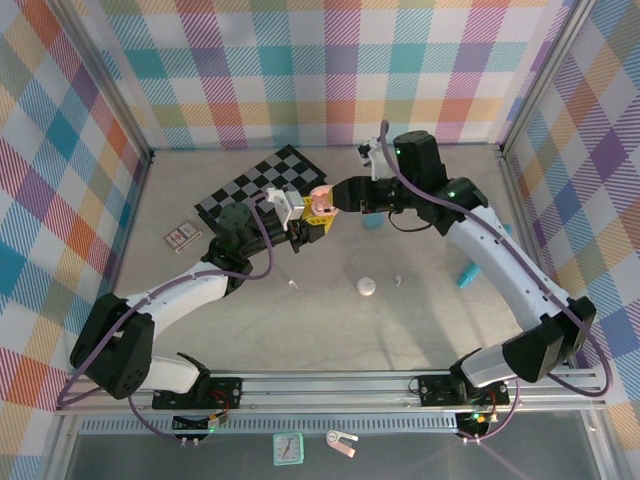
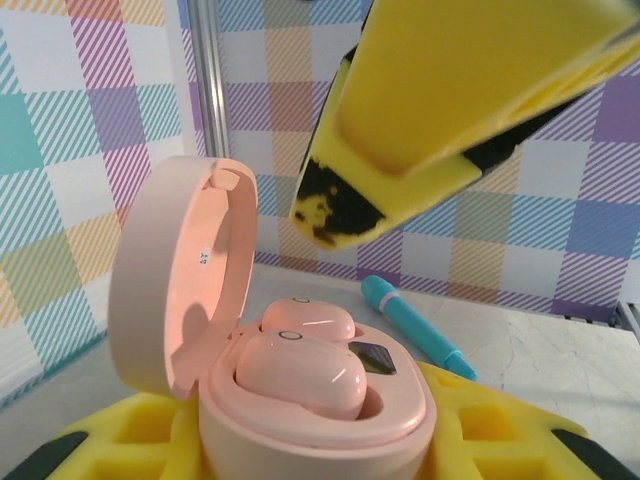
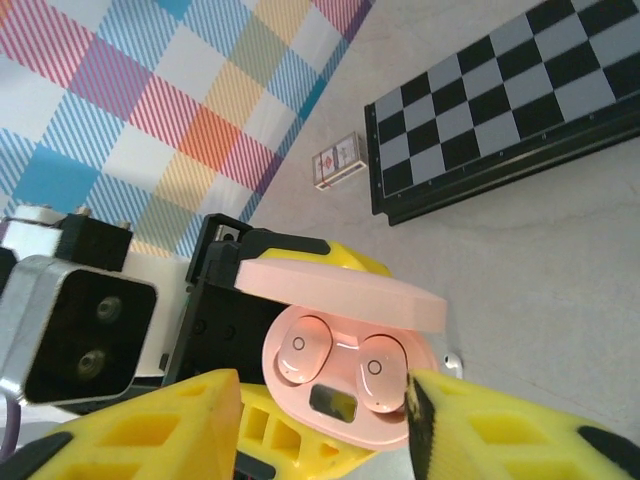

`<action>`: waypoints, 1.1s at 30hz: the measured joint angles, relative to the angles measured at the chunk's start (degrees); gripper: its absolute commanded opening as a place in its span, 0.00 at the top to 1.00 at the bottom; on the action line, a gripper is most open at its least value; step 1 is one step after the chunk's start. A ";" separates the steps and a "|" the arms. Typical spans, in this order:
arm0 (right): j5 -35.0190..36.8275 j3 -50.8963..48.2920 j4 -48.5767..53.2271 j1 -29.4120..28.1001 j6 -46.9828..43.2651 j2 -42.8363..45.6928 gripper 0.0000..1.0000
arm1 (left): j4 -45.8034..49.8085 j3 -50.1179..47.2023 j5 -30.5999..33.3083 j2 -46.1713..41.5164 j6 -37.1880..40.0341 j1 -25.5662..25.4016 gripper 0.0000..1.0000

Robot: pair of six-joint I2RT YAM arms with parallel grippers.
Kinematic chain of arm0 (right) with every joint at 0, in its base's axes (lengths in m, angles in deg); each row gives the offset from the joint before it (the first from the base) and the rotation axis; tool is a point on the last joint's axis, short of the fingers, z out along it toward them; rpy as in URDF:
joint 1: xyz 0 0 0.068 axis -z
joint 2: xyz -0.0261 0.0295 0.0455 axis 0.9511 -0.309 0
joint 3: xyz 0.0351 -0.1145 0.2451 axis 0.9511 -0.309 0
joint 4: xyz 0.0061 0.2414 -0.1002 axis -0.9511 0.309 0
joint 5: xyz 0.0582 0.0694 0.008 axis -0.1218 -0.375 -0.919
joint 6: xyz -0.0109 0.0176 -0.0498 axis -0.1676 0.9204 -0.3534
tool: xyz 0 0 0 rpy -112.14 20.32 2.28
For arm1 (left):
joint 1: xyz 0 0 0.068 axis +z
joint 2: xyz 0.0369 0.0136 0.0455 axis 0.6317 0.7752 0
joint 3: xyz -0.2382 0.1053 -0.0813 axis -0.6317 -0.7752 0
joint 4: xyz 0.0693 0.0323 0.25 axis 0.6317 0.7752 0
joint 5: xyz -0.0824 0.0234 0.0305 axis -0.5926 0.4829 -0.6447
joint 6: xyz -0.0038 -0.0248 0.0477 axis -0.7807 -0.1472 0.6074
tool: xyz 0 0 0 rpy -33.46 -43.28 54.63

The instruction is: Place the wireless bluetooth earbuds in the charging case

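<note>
Glossy pink charging case [image 1: 320,203], pebble-shaped, is pinched between the yellow pads of the left gripper [image 2: 312,455]. It is held above mid-table, just off the right corner of the chessboard [image 1: 258,182]. Its lid stands hinged open, and the mouth faces up. Two pink earbuds [image 3: 297,345] sit side by side along the case's longer axis. The right gripper [image 3: 318,400] hovers over it, fingers spread, holding nothing.

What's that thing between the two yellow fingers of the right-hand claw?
In the right wrist view, an open pink pebble-shaped plastic charging case appears between the fingers of the right gripper, with two pink plastic earbuds seated inside.
</note>
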 measured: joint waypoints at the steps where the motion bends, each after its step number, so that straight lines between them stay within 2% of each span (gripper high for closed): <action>1: -0.09 0.02 0.02 0.00 -0.24 0.46 0.50 | 0.48 0.00 0.02 -0.31 0.42 0.00 0.74; 7: 0.63 3.80 1.36 0.42 -1.70 0.31 0.50 | 3.28 0.00 -0.09 -1.57 2.05 0.00 0.74; 14: 2.21 12.00 5.20 0.81 -2.95 -5.62 0.51 | 4.83 0.00 -0.07 -2.45 2.69 0.00 0.74; 19: 1.79 12.17 7.34 0.81 -3.76 -8.63 0.54 | 5.44 0.00 -0.04 -4.09 2.64 0.00 0.74; 27: 0.92 10.36 8.83 0.85 -4.92 -8.24 0.55 | 6.03 -0.04 0.81 -4.28 2.69 -0.02 0.74; 29: 0.85 8.50 8.57 0.87 -4.46 -7.39 0.52 | 6.03 -0.04 1.03 -4.28 2.67 -0.02 0.74; 33: -1.70 3.06 5.29 2.32 -0.24 -3.91 0.37 | 5.49 -0.04 1.33 -4.28 2.64 -0.02 0.74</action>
